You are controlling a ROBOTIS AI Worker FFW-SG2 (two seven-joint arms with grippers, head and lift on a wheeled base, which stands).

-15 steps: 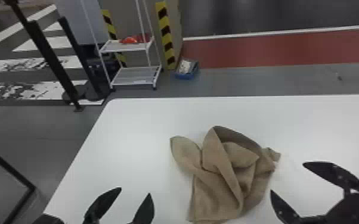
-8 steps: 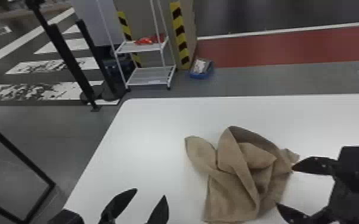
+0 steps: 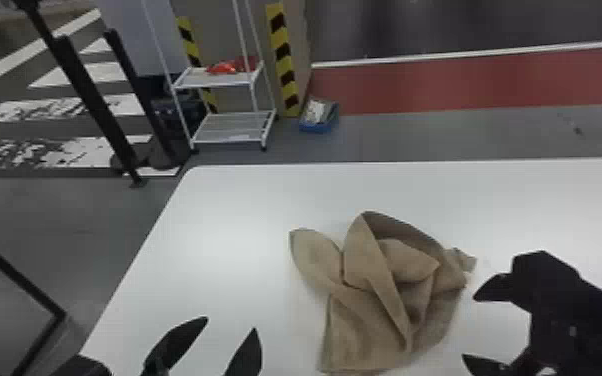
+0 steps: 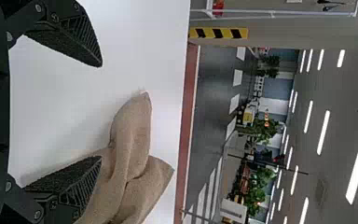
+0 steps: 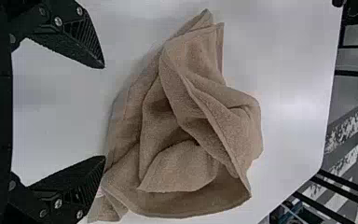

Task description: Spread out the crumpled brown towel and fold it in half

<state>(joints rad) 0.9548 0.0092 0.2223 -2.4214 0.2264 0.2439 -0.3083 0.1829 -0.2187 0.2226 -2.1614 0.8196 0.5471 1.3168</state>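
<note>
**Brown towel (image 3: pixel 365 280) lies crumpled on table (image 3: pixel 225 250)**

Seen from the head view, the left gripper (image 3: pixel 230 325) sits around the towel's nine o'clock, jaws spread; the right gripper (image 3: pixel 469 327) is near its four o'clock, jaws likewise wide apart.

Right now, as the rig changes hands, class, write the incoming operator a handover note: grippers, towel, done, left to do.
Left gripper: open, empty, left of the towel.
Right gripper: open, empty, right of the towel.
Towel: crumpled on the table, between the grippers.
Done: neither spreading nor folding.
Left: spread the towel flat, then fold it in half.
</note>
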